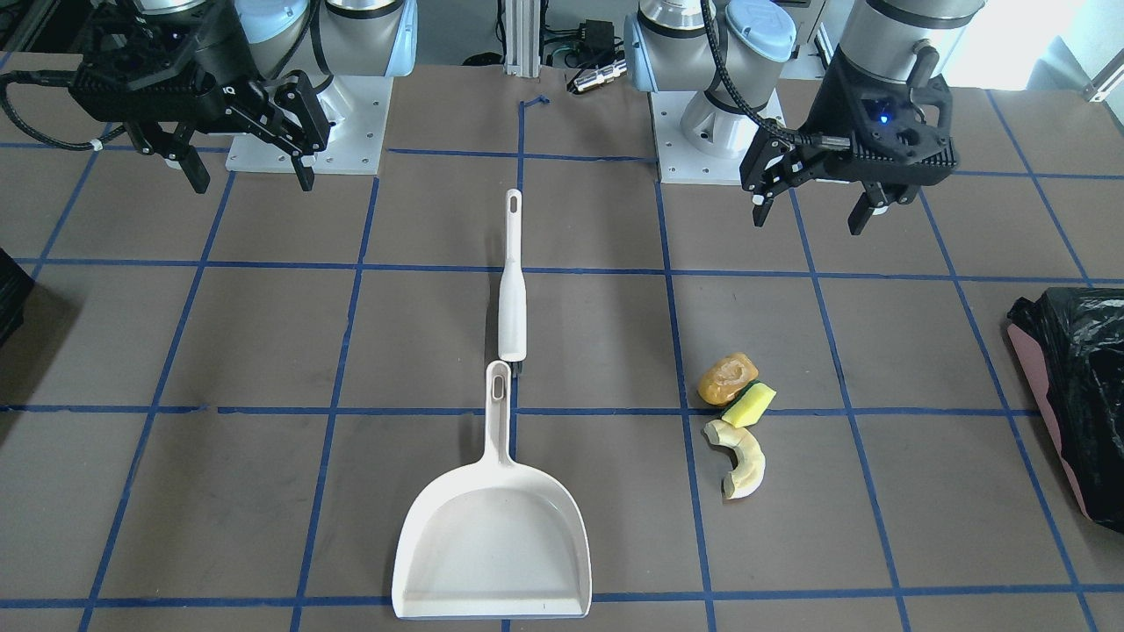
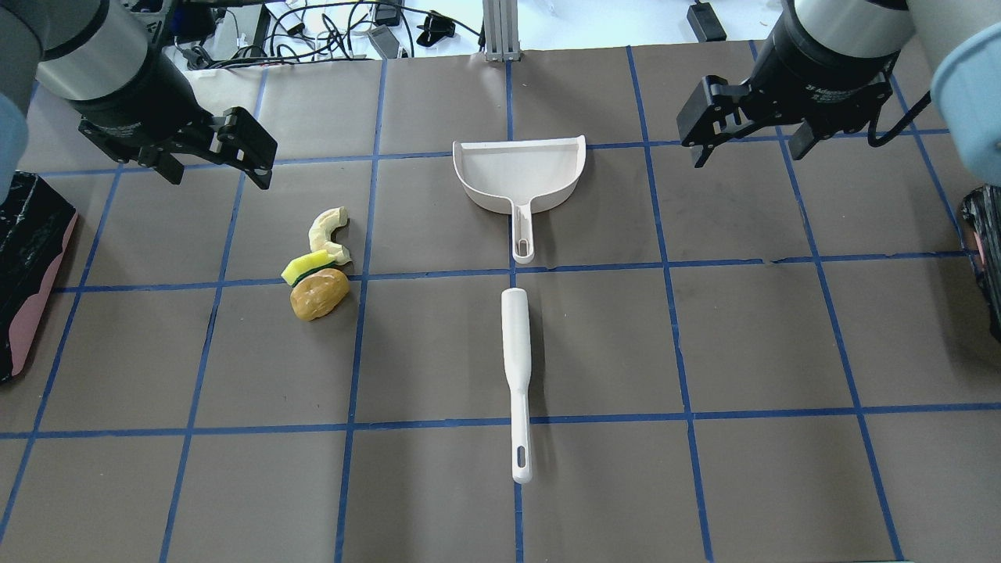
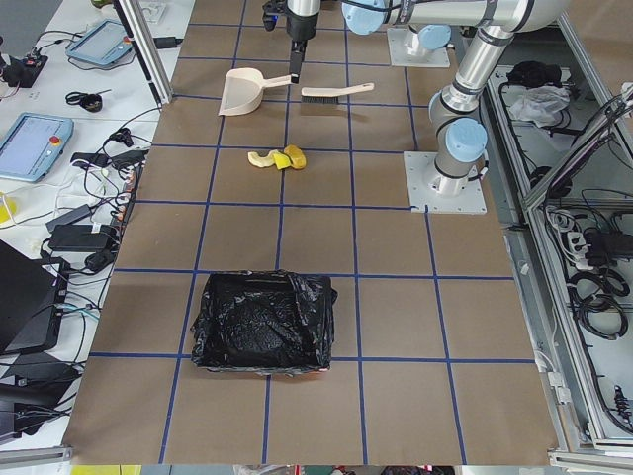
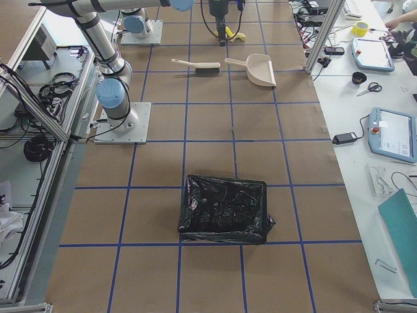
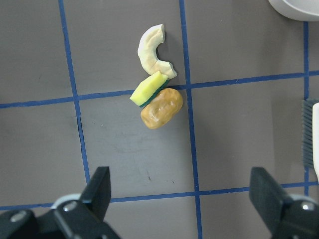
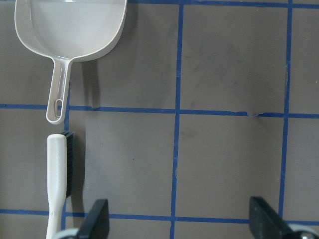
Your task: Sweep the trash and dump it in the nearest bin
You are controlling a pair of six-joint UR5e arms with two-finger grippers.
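We have nothing in hand yet, so by our reading the step is to take up the tools. The left gripper (image 1: pixel 810 215) hangs above the table (image 1: pixel 263 333), its fingers (image 5: pixel 97 191) spread wide and empty. The right gripper (image 1: pixel 253 180) is likewise wide apart and holds nothing.

The trash (image 2: pixel 317 266) sits in one tight cluster on the robot's left half. The lump (image 1: pixel 727 378) touches the sponge (image 1: pixel 749 405), and the slice (image 1: pixel 740 458) lies just beside the sponge. In the left wrist view the cluster shows out ahead of the fingers, within the span of their gap but well apart from both tips. The dustpan (image 1: pixel 492 544) and brush (image 1: pixel 512 290) lie in a line down the table's middle, the bristle end just beside the tip of the pan's handle. The bin (image 2: pixel 31 266) stands at the table's left end, beyond the trash.

To do this well we should grip each tool by its handle, then set the pan's lip flat on the table close beside the cluster, mouth toward it. We'd sweep all three in one stroke, since the glossy lump looks likely to roll if struck alone
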